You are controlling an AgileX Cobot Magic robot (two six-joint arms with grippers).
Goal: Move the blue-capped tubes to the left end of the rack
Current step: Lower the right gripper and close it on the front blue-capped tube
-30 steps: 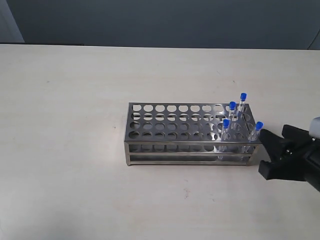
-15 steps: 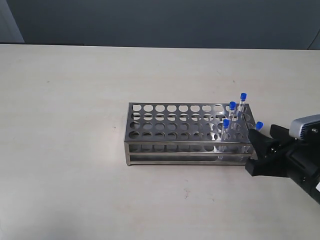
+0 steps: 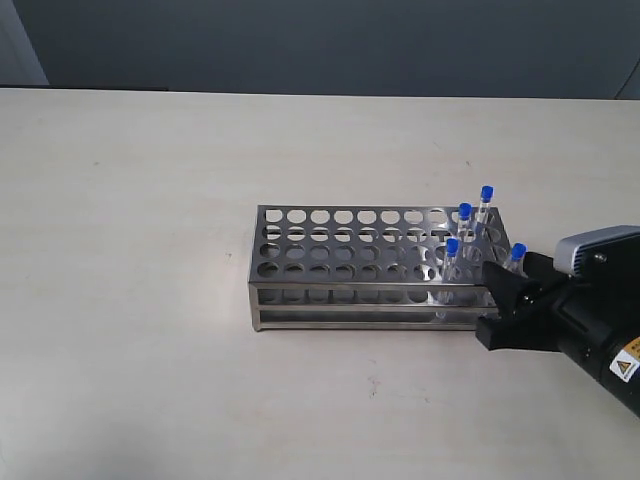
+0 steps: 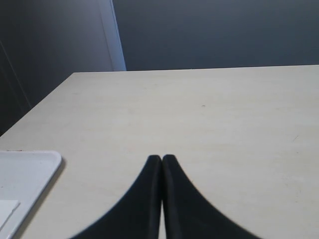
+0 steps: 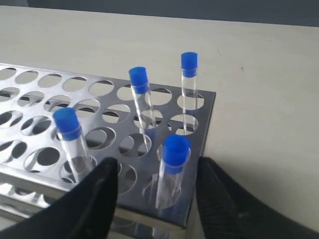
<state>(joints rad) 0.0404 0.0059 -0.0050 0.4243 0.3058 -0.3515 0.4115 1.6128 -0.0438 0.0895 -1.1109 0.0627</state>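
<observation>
The shiny steel rack (image 3: 370, 262) stands mid-table, and its right end fills the right wrist view (image 5: 99, 124). Several blue-capped tubes stand in holes at that right end: the nearest corner tube (image 3: 517, 254) (image 5: 172, 167), one beside it (image 3: 452, 252) (image 5: 72, 139), and two farther back (image 3: 464, 217) (image 3: 486, 200) (image 5: 142, 99) (image 5: 188, 84). My right gripper (image 3: 500, 300) (image 5: 157, 167) is open, its black fingers (image 5: 102, 179) on either side of the nearest corner tube without touching it. My left gripper (image 4: 162, 158) is shut and empty over bare table, out of the exterior view.
A white tray (image 4: 22, 179) lies at the table edge in the left wrist view. The rack's left and middle holes (image 3: 320, 240) hold no tubes. A dark wall runs behind the table.
My right gripper has moved left toward the rack's right end, coming around the nearest corner tube. The tubes and rack have not moved.
</observation>
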